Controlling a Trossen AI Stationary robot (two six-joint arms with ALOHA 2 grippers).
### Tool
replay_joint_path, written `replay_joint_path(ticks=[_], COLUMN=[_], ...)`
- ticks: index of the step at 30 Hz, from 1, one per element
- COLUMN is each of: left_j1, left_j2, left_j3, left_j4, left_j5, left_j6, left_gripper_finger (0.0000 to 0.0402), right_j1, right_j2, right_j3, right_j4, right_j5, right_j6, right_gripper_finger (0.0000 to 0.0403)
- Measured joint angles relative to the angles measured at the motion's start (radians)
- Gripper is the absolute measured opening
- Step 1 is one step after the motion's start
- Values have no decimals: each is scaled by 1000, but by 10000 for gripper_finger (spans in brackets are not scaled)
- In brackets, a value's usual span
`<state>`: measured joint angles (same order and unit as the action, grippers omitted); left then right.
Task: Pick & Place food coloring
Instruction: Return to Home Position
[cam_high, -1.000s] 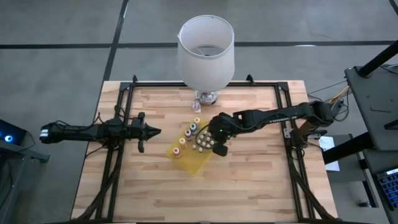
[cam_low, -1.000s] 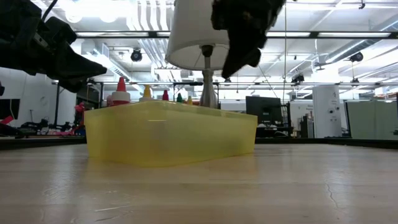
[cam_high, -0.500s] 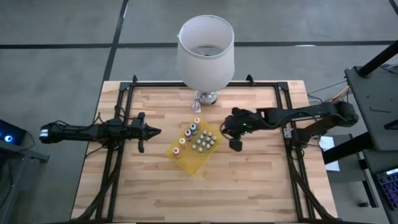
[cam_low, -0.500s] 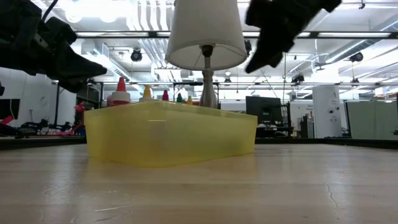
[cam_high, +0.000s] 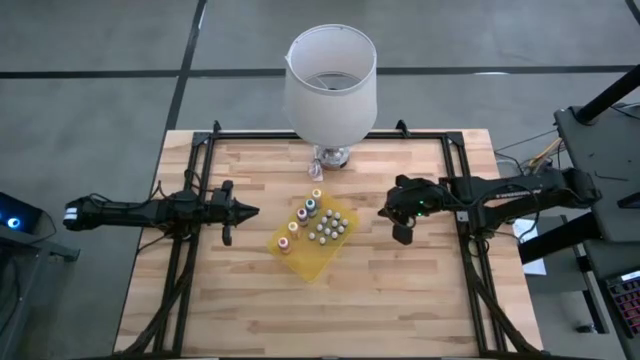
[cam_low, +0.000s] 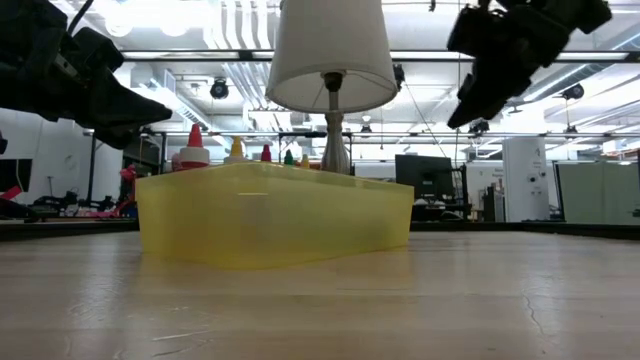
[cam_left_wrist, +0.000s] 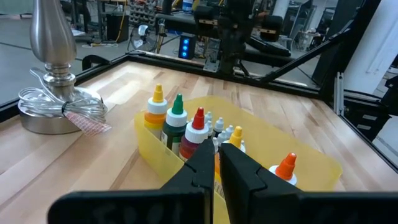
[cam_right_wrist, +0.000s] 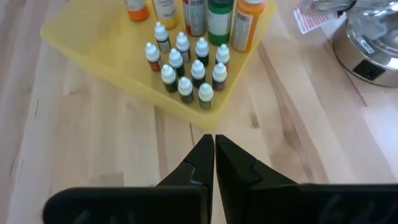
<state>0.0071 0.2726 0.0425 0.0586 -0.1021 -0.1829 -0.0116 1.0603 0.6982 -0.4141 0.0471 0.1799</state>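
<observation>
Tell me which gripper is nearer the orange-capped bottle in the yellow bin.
Left. The left gripper hovers just left of the yellow bin, close to the orange-capped bottle; the right gripper is beyond the bin's opposite side.

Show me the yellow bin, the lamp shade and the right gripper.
yellow bin (cam_high: 310, 262), high view, bare floor of the bin.
lamp shade (cam_high: 330, 110), high view, its outer wall.
right gripper (cam_right_wrist: 214, 138), right wrist view, between its shut fingertips.

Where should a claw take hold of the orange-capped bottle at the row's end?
Probably at the shoulder below the cap, from straight above: the orange-capped bottle stands upright inside the yellow bin, whose wall blocks a sideways approach.
</observation>
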Motion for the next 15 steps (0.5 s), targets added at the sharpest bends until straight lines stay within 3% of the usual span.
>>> replay_joint_path(ticks=[8, 15], left_j1=[0, 0], left_j2=[0, 0], left_j3=[0, 0], left_j4=[0, 0], left_j5=[0, 0], left_j6=[0, 0], left_gripper_finger=[0, 0], right_j1=[0, 0], right_j2=[-123, -214], right_j3=[-113, -241], right_j4=[38, 250], right_j5=[5, 6], right_j6=[-58, -61], right_gripper_finger=[9, 9])
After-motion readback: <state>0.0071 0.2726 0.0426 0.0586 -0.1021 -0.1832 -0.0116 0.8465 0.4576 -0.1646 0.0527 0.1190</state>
